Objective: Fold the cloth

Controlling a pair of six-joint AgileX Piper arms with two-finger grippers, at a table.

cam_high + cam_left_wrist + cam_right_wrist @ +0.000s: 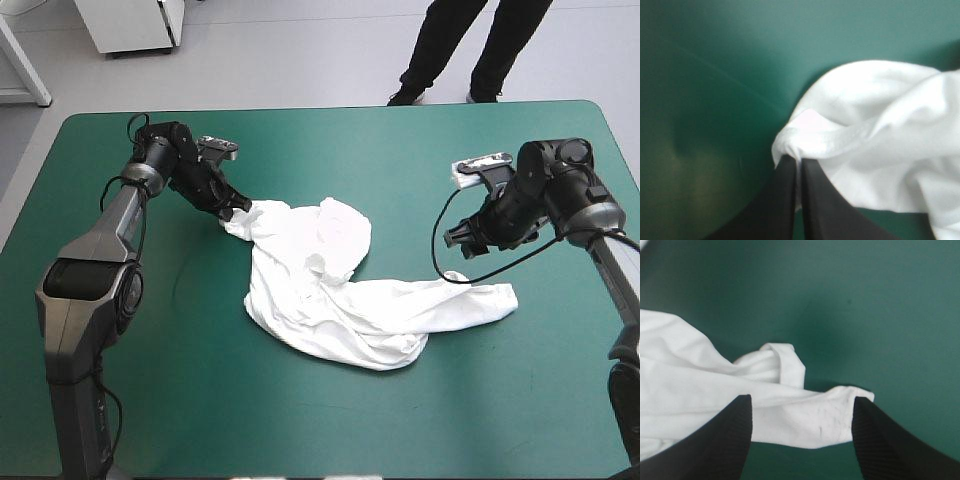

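You see the bench (300, 440) with its teal-green cover (520, 400), and the near part of it is bare. A bit farther in, about the middle of the bench, lies the T-shirt (330, 290). It is white, and it is a crumpled heap, not flat. Its near edge is a round, thick fold. One long part sticks out toward the right side of the bench. The far part is bunched up with lots of wrinkles, and one corner of it reaches out to the left.

Your right pincer (462, 240) hangs just beyond that long right part. In the right wrist view the right pincer (802, 402) is wide open, with its two black fingers (735, 435) far apart. The end of the T-shirt (690, 375) lies under the gap between them. You cannot tell if the fingers touch the cloth.

Farthest away is your left pincer (235, 208), at the far left corner of the T-shirt. In the left wrist view the left pincer (799, 162) is pinched tight on a hemmed edge of the T-shirt (880, 130). The cloth is bunched into a little knot right at its tip, and the rest spreads out ahead over the cover.
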